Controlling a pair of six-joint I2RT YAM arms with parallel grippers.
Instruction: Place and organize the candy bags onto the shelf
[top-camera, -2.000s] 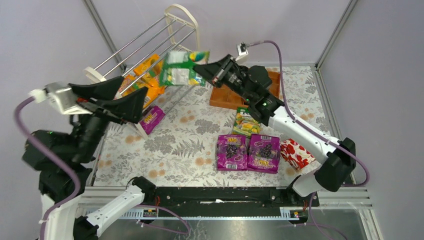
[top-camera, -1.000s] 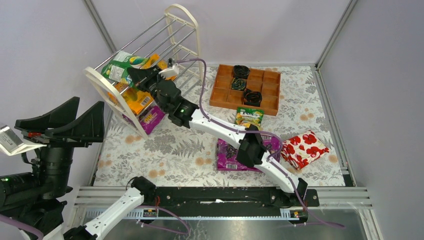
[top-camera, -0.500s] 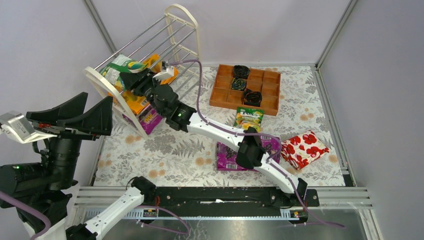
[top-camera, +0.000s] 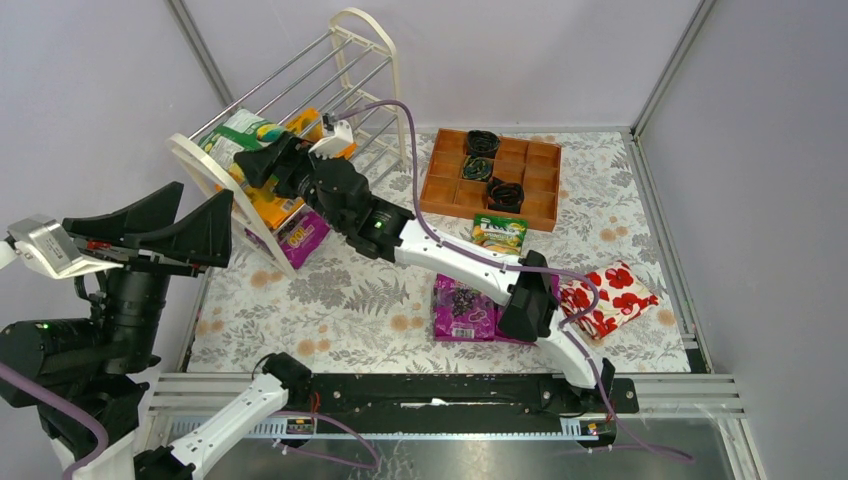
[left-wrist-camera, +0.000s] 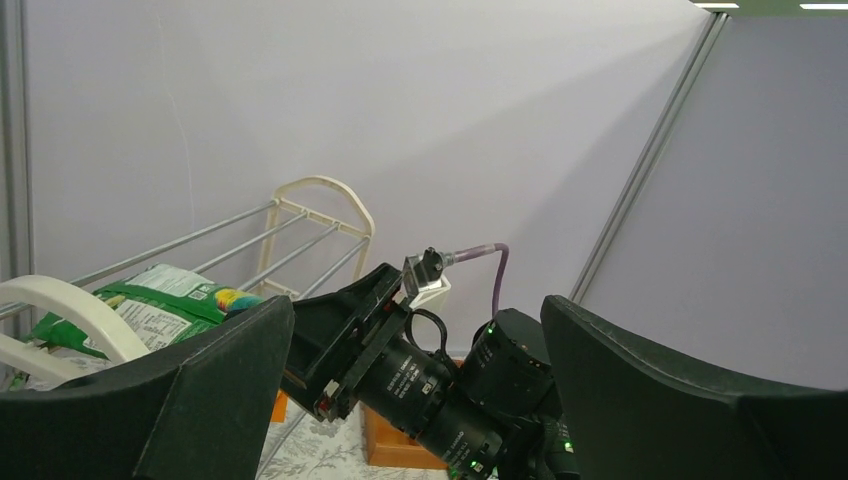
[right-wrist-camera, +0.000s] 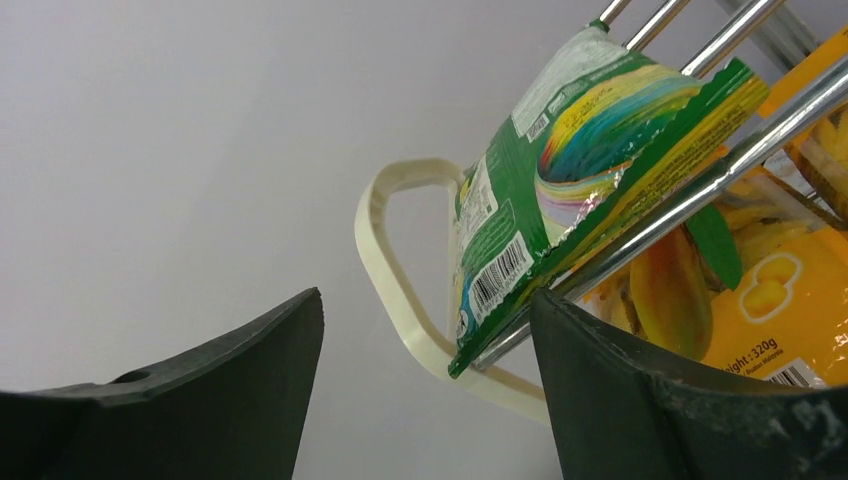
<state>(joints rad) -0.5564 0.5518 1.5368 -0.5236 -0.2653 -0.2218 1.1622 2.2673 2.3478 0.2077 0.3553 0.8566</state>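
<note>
The cream-white shelf stands at the far left. A green candy bag lies on its top rods, orange bags on the tier below and a purple one at the bottom. My right gripper is open just beside the green bag, nothing between its fingers. One green bag and purple bags lie on the table, one purple partly under the right arm. My left gripper hangs open left of the shelf, empty.
A wooden compartment tray with black coils sits at the back centre. A red-and-white floral package lies at the right. The right arm stretches diagonally across the table toward the shelf. Purple walls close in at the left, back and right.
My right gripper has moved to the shelf, opened and let go of the green bag, which now lies on the top rods. The left arm has shifted a little.
</note>
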